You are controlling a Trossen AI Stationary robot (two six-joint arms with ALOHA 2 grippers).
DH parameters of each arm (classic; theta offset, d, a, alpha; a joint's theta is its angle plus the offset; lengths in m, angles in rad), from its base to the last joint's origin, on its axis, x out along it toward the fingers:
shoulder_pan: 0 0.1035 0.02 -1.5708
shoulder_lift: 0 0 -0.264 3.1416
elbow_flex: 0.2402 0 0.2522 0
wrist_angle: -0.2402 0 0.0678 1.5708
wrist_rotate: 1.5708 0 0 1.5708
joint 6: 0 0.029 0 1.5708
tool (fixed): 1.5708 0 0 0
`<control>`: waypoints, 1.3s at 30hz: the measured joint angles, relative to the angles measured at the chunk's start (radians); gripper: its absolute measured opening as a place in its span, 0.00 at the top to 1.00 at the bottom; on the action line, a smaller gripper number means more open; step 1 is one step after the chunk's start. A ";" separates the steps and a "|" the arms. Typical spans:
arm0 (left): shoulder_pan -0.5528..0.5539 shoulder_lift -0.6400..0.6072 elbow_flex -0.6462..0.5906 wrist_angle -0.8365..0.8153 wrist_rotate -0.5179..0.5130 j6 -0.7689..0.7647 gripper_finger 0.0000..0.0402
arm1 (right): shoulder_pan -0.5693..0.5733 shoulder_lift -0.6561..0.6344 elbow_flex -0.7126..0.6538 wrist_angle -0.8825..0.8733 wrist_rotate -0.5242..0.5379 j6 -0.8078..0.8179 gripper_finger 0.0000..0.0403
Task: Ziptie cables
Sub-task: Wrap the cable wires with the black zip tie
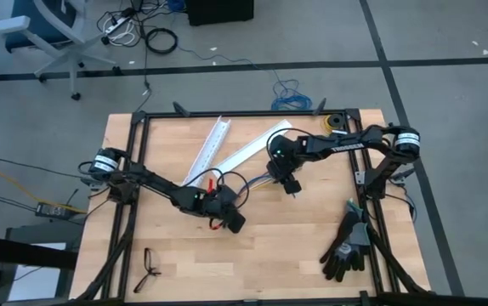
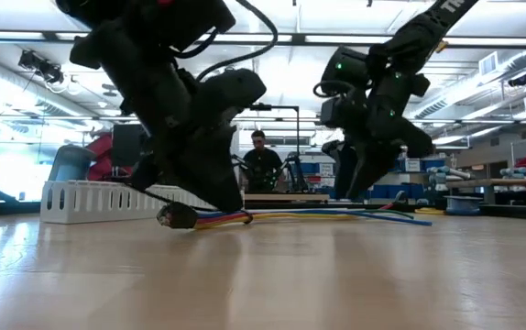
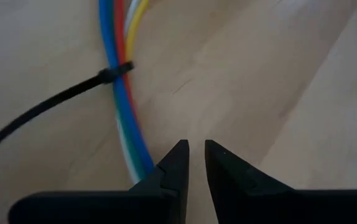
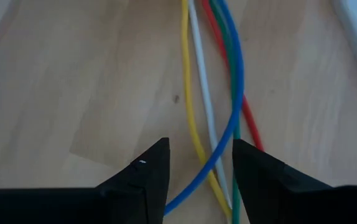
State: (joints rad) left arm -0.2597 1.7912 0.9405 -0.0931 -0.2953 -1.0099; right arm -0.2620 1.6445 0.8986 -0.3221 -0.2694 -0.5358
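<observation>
The cables are a bundle of blue, red, green, white and yellow wires lying flat on the wooden table. In the low view they run out from a small dark connector. The black ziptie is looped around the bundle, and its long tail trails off over the table. My left gripper hovers just beside the bundle past the loop, open by only a narrow gap. My right gripper is open farther along the wires, with a finger on each side of them.
Two white slotted duct pieces lie toward the far edge. A pair of dark gloves rests near the right edge, glasses near the left corner, and a black roll at the far right. A person stands beyond the table.
</observation>
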 joint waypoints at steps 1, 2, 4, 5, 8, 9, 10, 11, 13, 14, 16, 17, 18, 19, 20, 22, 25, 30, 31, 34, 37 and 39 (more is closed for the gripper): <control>0.000 0.000 0.000 -0.015 0.003 -0.007 0.85 | 0.004 0.011 0.000 0.005 0.011 0.000 0.60; 0.002 0.000 0.000 -0.036 0.003 -0.014 0.85 | 0.005 0.019 0.000 0.013 0.019 0.000 0.60; 0.005 0.000 0.000 -0.074 0.003 -0.016 0.85 | 0.007 0.025 0.000 0.022 0.033 0.000 0.60; 0.007 -0.002 0.003 -0.094 0.003 -0.016 0.85 | 0.006 0.025 0.000 0.031 0.038 0.000 0.60; 0.016 -0.003 0.005 -0.136 0.008 -0.016 0.88 | 0.005 0.020 0.000 0.064 0.040 0.010 0.60; 0.018 -0.003 0.005 -0.146 0.009 -0.016 0.90 | 0.004 0.017 -0.001 0.078 0.039 0.017 0.60; 0.020 -0.003 0.005 -0.152 0.009 -0.016 0.93 | 0.004 0.016 -0.001 0.097 0.039 0.020 0.60; 0.022 -0.003 0.005 -0.153 0.010 -0.010 0.96 | 0.004 0.016 0.000 0.105 0.039 0.025 0.60; 0.024 -0.003 0.005 -0.153 0.014 0.009 0.98 | 0.004 0.016 0.000 0.110 0.039 0.048 0.60; 0.024 -0.003 0.005 -0.153 0.014 0.011 0.99 | 0.004 0.016 0.000 0.114 0.039 0.060 0.60; 0.027 -0.009 0.004 -0.156 0.017 0.027 0.99 | 0.009 0.016 0.000 0.115 0.033 0.087 0.60; 0.030 -0.011 0.004 -0.162 0.021 0.039 0.99 | 0.012 0.016 -0.001 0.115 0.023 0.105 0.60; 0.033 -0.014 0.005 -0.168 0.025 0.051 0.99 | 0.015 0.016 -0.001 0.118 0.005 0.120 0.60; 0.036 -0.020 0.013 -0.193 0.028 0.065 0.99 | 0.020 0.016 -0.001 0.125 -0.012 0.133 0.60; 0.041 -0.023 0.025 -0.238 0.023 0.080 0.99 | 0.027 0.016 -0.001 0.131 -0.027 0.142 0.60; 0.051 -0.030 0.064 -0.337 0.009 0.114 0.99 | 0.043 0.016 -0.001 0.155 -0.040 0.161 0.60; 0.065 -0.044 0.149 -0.503 -0.037 0.151 1.00 | 0.072 0.023 -0.001 0.219 -0.041 0.176 0.60; 0.078 -0.050 0.255 -0.657 -0.065 0.229 1.00 | 0.120 0.038 -0.001 0.333 0.083 0.176 0.60; 0.078 -0.054 0.269 -0.659 -0.071 0.249 1.00 | 0.125 0.040 -0.002 0.352 0.114 0.176 0.60; 0.077 -0.059 0.284 -0.641 -0.074 0.272 1.00 | 0.131 0.053 -0.001 0.358 0.135 0.197 0.60; 0.072 -0.059 0.282 -0.617 -0.081 0.273 0.99 | 0.129 0.057 -0.002 0.348 0.135 0.237 0.60; 0.069 -0.059 0.282 -0.595 -0.086 0.273 0.98 | 0.129 0.057 -0.003 0.348 0.135 0.245 0.60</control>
State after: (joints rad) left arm -0.1910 1.7325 1.2228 -0.6886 -0.3817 -0.7368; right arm -0.1326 1.7020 0.8955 0.0261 -0.1345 -0.2911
